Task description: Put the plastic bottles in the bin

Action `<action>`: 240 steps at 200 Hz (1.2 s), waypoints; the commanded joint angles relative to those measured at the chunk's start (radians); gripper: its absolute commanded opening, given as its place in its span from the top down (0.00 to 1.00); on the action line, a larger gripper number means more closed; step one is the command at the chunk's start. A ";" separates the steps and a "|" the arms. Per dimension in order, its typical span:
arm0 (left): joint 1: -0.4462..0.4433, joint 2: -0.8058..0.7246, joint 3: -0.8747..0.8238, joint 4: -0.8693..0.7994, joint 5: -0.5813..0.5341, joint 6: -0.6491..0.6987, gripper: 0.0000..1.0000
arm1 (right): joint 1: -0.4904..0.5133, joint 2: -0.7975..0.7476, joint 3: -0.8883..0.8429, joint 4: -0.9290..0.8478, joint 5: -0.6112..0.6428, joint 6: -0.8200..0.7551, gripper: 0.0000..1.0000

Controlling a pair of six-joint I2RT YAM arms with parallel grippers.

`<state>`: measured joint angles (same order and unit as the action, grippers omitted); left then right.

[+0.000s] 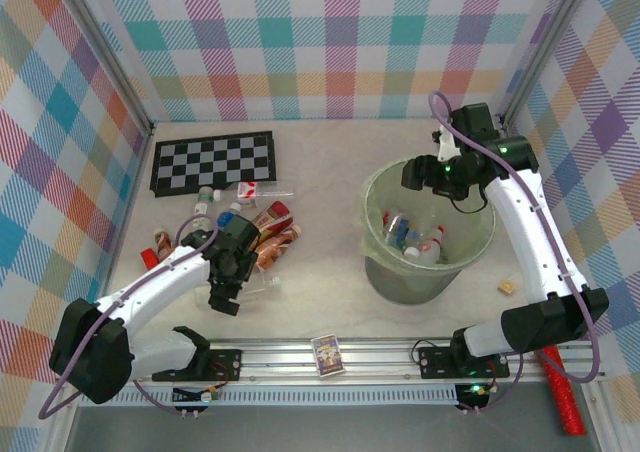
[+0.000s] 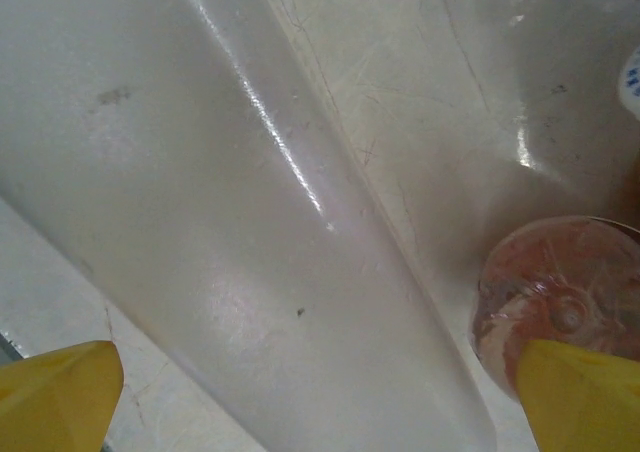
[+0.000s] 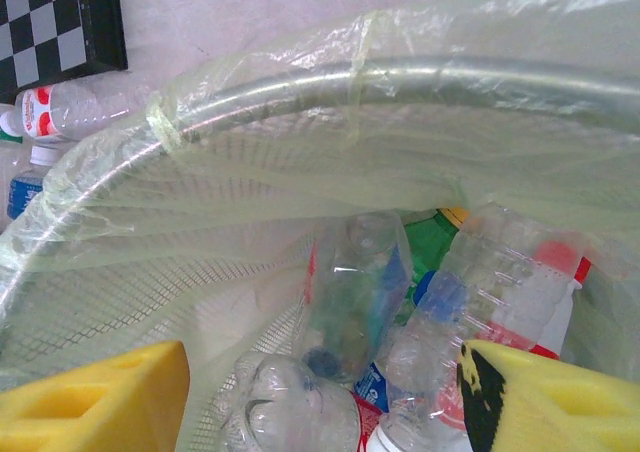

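Roughly half your bottles (image 3: 500, 292) are in the bin (image 1: 370, 207), lying jumbled at the bottom inside the thin liner. The others sit in a pile (image 1: 262, 227) on the table (image 1: 330, 172), well to the left of the bin and just in front of the chessboard (image 1: 213, 162).

At the near edge of that pile lies a clear bottle (image 2: 250, 222) on its side, with a brown bottle (image 2: 565, 307) just beside it, base toward the wrist camera. Your left gripper (image 1: 224, 300) hangs low over the clear bottle. Its jaws are spread as wide as they go, one yellow tip on each side of the body and neither touching it. That straddle looks like the set-up for a grasp across the bottle's width. The right tip stands close to the brown bottle, so closing may nudge it.

Your right gripper (image 1: 418, 174) hovers over the bin's far-left rim and looks down into it at a slant. Its jaws stand partly apart with nothing between them, which fits a spot for dropping bottles in.

Off to the side, the small card box (image 1: 328, 354) by the rail and the red stick (image 1: 565, 402) at the near right are not yours to move.
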<state>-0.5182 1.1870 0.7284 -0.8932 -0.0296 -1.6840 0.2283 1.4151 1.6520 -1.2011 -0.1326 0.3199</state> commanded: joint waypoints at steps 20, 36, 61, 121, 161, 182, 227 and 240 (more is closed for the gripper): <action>0.009 0.032 -0.072 0.086 0.030 -0.024 0.01 | -0.008 -0.011 0.025 -0.038 -0.002 -0.020 0.29; 0.009 0.042 -0.066 0.081 0.017 -0.006 0.06 | -0.007 -0.013 0.025 -0.039 -0.002 -0.019 0.28; 0.007 0.042 -0.031 0.025 -0.009 0.012 0.23 | -0.007 -0.011 0.032 -0.039 -0.009 -0.015 0.28; 0.007 0.007 0.045 -0.052 -0.060 0.047 0.36 | -0.007 -0.019 0.054 -0.026 -0.070 -0.008 0.29; 0.008 -0.005 0.091 -0.071 -0.074 0.094 0.41 | -0.007 -0.042 0.049 0.014 -0.151 0.014 0.29; 0.008 -0.005 0.077 -0.070 -0.057 0.097 0.31 | -0.007 -0.046 0.051 0.010 -0.139 0.012 0.29; 0.007 -0.020 -0.008 0.016 -0.005 0.072 0.04 | -0.007 -0.051 0.039 -0.010 -0.099 0.007 0.29; 0.007 -0.020 -0.023 0.031 -0.006 0.038 0.03 | -0.007 -0.052 0.033 -0.011 -0.088 0.007 0.29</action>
<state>-0.5148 1.1828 0.7383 -0.8822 -0.0559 -1.6096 0.2279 1.3899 1.6791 -1.1984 -0.2367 0.3275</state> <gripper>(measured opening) 0.962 0.711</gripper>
